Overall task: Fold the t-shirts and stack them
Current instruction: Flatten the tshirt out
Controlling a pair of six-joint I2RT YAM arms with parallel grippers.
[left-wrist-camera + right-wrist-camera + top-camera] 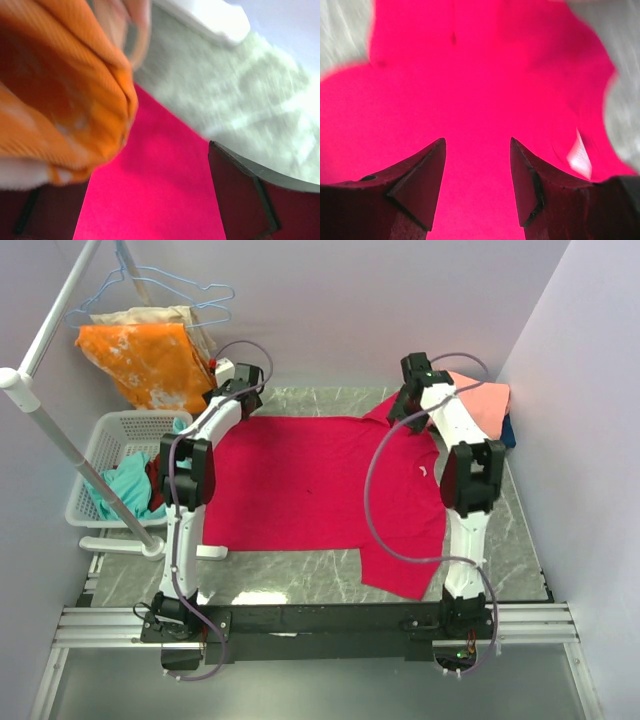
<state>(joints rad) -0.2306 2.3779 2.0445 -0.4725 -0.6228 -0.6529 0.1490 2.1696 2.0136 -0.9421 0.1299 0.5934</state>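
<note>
A large crimson-red t-shirt (310, 480) lies spread flat on the marble table (300, 580), one sleeve pointing toward the near edge. My left gripper (240, 385) hovers over its far left corner; the left wrist view shows it open (135, 167) with red cloth (155, 200) below. My right gripper (405, 405) hangs over the far right part of the shirt, near the collar. Its jaws stand open (477, 142) just above the red fabric (470, 90), with a white label (579, 157) to the right. A salmon-pink t-shirt (485, 398) lies on a dark blue one (511, 430) at the back right.
An orange white-blotched cloth (145, 355) hangs from hangers at the back left and fills the upper left of the left wrist view (55, 90). A white basket (105, 440) holding teal cloth (125, 485) stands on the left end of the table. A white rail (60, 430) crosses above it.
</note>
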